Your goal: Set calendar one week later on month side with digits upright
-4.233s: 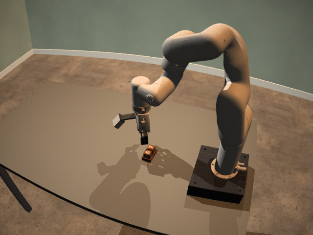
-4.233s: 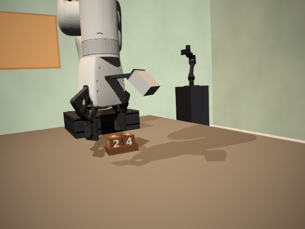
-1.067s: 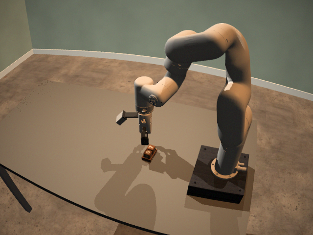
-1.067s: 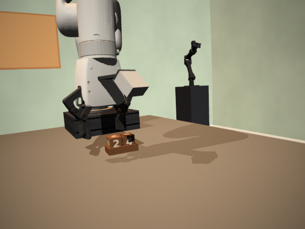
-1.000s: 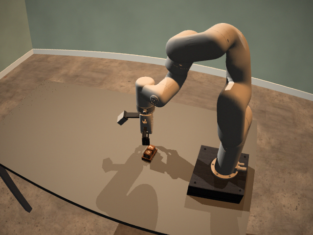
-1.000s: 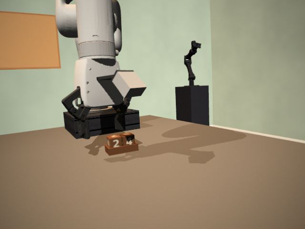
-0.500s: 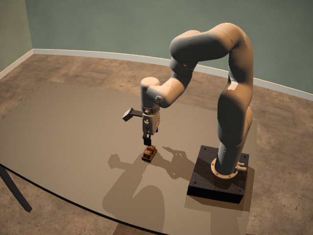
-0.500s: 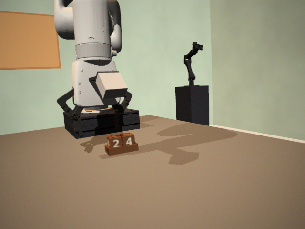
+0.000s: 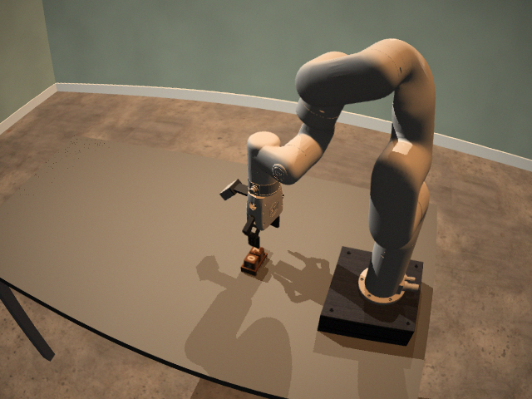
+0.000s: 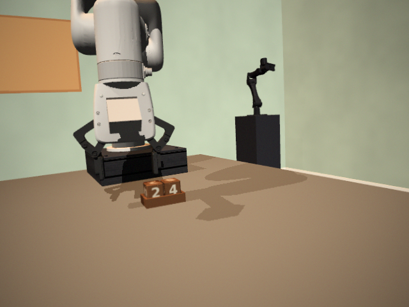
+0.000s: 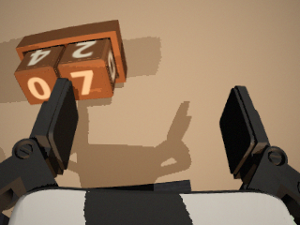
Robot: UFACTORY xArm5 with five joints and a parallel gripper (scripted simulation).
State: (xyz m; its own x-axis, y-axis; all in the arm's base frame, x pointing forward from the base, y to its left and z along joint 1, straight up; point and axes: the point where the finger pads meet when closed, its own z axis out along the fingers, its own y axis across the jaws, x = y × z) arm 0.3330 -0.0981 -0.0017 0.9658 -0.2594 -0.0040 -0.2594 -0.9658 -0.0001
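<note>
Evidently, the two cubes are sitting side by side in the small tray [image 9: 248,270] [image 10: 165,201] [image 11: 70,34], which is lying flat on the counter [image 9: 129,232] [image 10: 231,261] [image 11: 211,47]. Along the tray's long wall, the left cube [image 9: 258,250] [image 10: 154,190] [image 11: 86,79] is showing an upright 2 and the right cube [image 9: 251,260] [image 10: 172,187] [image 11: 34,83] an upright 4. The month's name is not showing legibly; if this is its side, the display is giving the 24th and the goal is becoming 31. That is probably why both cubes are needing to be turned or exchanged: their tops, 7 and 0, are offering neither digit.

The gripper [image 9: 265,233] [image 10: 128,175] [image 11: 151,100] is standing released and wide, above and partly aside from the tray, holding nothing, likely leaving room for straddling a cube. Its flat black pads are facing each other. The orange-brown cubes are looking like wood, crisp-edged with pale numerals; the tray's low rim is probably keeping them aligned but limiting low finger access.
</note>
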